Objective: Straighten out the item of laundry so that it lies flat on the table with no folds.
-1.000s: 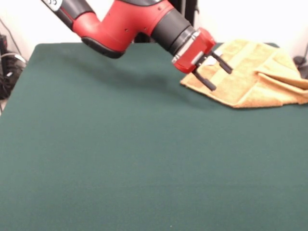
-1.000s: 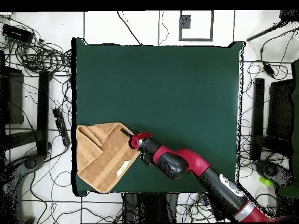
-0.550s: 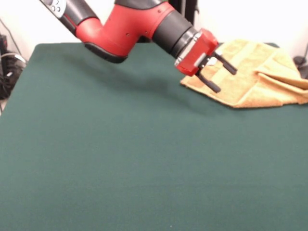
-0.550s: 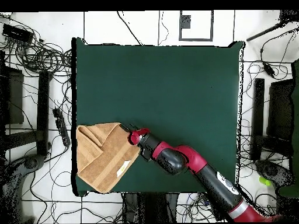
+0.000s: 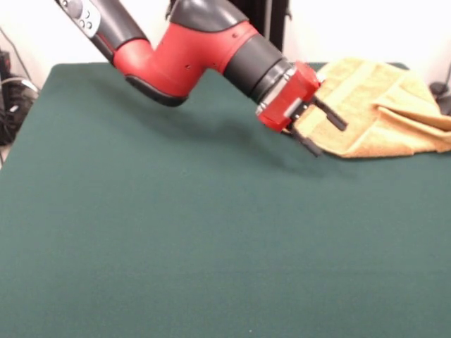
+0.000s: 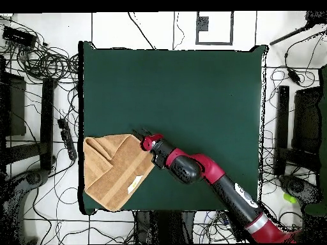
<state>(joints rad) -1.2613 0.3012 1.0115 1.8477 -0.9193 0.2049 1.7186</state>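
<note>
Towel point(image 5: 373, 113) point(image 6: 114, 170): golden-orange, lying at a corner of the table point(image 5: 176, 246) point(image 6: 191, 89). Front view places it at the far right; overhead view places it at the lower left, its outer edge reaching the table's left edge.

Condition: not flat. Front view shows a flap doubled over on the right side, with layered edges along the near hem. Overhead view shows bunched folds at the upper left corner. Woven bands run across the cloth. A small white tag point(image 6: 133, 187) shows on top in the overhead view.

Gripper point(image 5: 324, 131) point(image 6: 136, 136): red body, 2 black fingers point(image 5: 330, 115), on a red and black arm point(image 5: 197, 49) point(image 6: 211, 178) reaching in at a slant. Jaws stand apart, holding nothing. Front view shows the fingers at the towel's near left corner, 1 over the cloth and 1 along its edge; whether they touch the cloth cannot be told. Overhead view puts the fingertips just beside the towel's upper right corner.

Table: dark green cloth, bare apart from the towel.
</note>
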